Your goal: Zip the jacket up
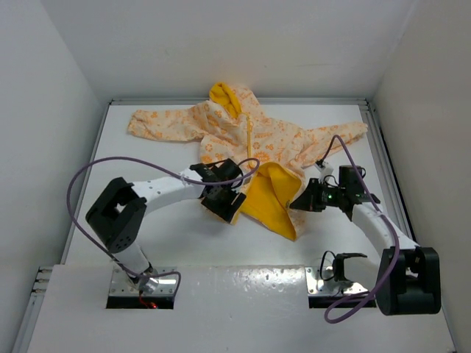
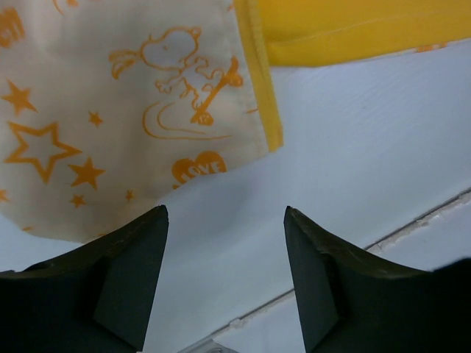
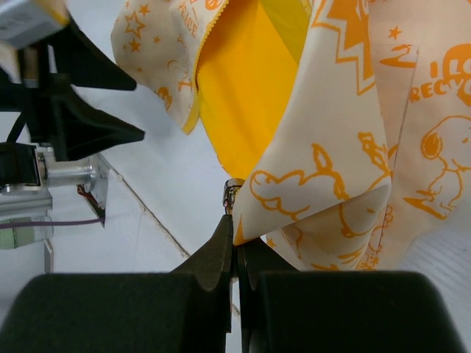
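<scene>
Nearest, the right gripper (image 3: 235,228) pinched the jacket (image 1: 287,140) by its near corner; it lay central, hood (image 1: 224,95) far. Left gripper (image 2: 224,217) gaped empty over the left flap, which, unanchored, could slide under any pull.

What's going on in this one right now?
Two arms are working on a child's jacket lying on the white table, its lower front open with yellow lining showing. The right gripper is shut on a lower front edge. The left gripper is open just off the other panel's hem, holding nothing.
</scene>
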Tool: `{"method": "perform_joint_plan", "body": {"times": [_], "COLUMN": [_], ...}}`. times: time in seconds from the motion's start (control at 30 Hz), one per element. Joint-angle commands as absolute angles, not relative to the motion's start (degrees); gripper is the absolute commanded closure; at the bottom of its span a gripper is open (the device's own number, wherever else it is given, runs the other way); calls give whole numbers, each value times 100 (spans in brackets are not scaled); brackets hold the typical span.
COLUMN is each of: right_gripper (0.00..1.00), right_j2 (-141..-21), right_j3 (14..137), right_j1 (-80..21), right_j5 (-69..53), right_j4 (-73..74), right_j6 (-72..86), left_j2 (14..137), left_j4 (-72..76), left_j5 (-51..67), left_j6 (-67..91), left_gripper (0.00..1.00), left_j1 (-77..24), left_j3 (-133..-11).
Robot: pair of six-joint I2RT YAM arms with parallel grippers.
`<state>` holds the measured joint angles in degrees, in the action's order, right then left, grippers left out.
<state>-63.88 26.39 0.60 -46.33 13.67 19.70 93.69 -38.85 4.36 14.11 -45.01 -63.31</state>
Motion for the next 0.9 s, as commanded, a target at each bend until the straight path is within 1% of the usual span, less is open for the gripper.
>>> {"method": "perform_joint_plan", "body": {"times": [0.0, 0.23, 0.4, 0.47, 0.57, 0.6, 0.87], "right_gripper": [100, 100, 100, 100, 100, 100, 100], "right_j2": [-6442, -6451, -6425, -6433, -6442, -6451, -6425], "right_j3": [2883, 2900, 2874, 2874, 2900, 2892, 2856], "right_j1": [44, 44, 53, -114, -149, -149, -184], "right_j5": [-4588, -4570, -4597, -4605, -4623, -4614, -4588], "right_j4": [1143, 1186, 1274, 1292, 1274, 1231, 1248], "right_j6": [2013, 1960, 1881, 1872, 1863, 1881, 1837], "left_j2": [9650, 10423, 10503, 10503, 10503, 10503, 10871], "left_j4": [-3999, -3999, -3999, -3999, -4052, -4052, -4000], "left_j5": [414, 360, 360, 265, -61, -131, -255], "left_j6": [1881, 2127, 2180, 2232, 2232, 2232, 2232], "left_gripper": [32, 32, 33, 33, 33, 31, 31], "left_j1": [-4500, -4500, -4500, -4448, -4447, -4447, -4395], "left_j3": [-6441, -6828, -7093, -7162, -7163, -7163, -7049]}}
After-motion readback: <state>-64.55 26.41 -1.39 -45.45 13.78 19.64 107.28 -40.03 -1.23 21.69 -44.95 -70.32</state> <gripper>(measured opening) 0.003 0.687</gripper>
